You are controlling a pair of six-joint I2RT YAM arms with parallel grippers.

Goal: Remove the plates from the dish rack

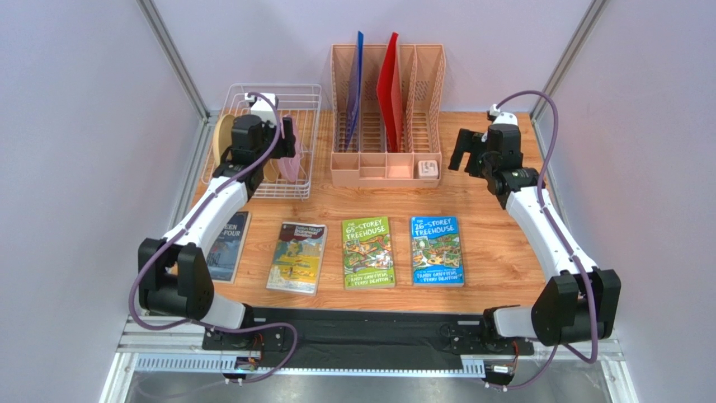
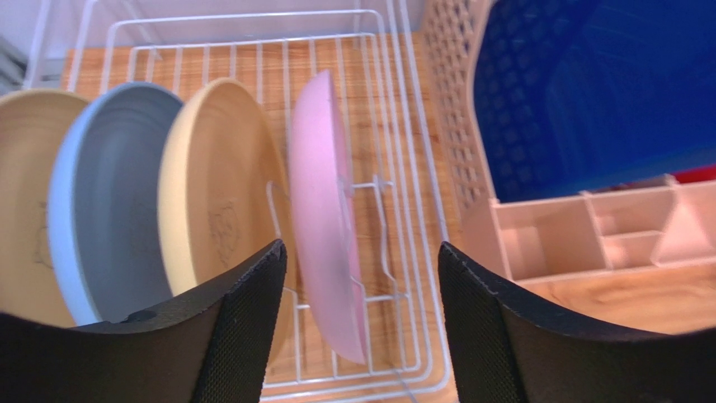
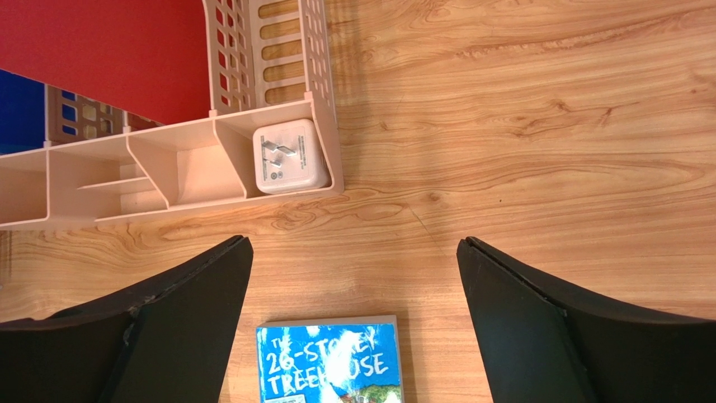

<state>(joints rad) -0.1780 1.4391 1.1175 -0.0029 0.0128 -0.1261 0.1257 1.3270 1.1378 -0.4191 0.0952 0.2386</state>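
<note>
Hovering over pink plate, left pincer released; organizer beside rack; right pincer released.

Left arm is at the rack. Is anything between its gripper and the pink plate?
Nothing visible. The left gripper is open over the dish rack, and in the wrist view the upright pink plate lines up with the gap between its fingers. A tan plate stands close beside it.
</note>
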